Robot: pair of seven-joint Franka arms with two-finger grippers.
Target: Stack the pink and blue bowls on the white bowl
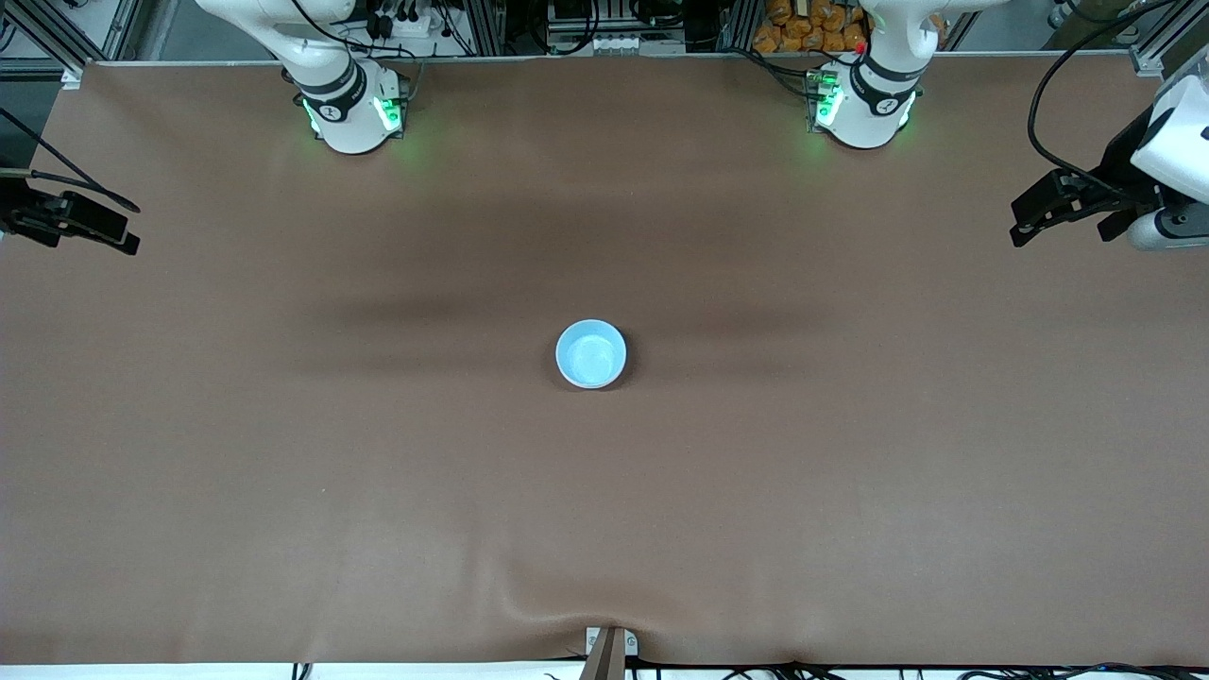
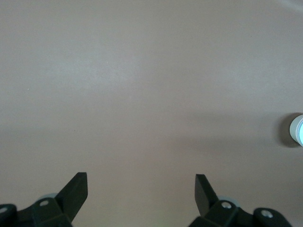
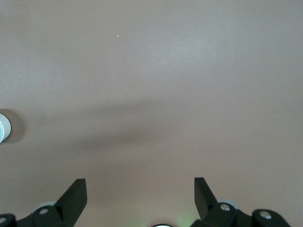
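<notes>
Below each spread, empty end effector, left [image 2: 141,189] and right [image 3: 140,191], lies bare brown desk [image 1: 283,453]. Well apart from both, midway between them at the desk's middle, sits the glossy sky-blue bowl [image 1: 591,354], upright, topping a stack.

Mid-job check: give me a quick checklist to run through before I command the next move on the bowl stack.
1. Left hand open and empty: ok.
2. Right hand open and empty: ok.
3. Both hands well apart from the blue bowl, each over its own arm's end of the table: ok.
4. Blue bowl upright, mid-table: ok.
5. Whether the pink and white bowls sit under the blue bowl: cannot tell. Neither one shows apart on the table, and only blue is seen from above.
</notes>
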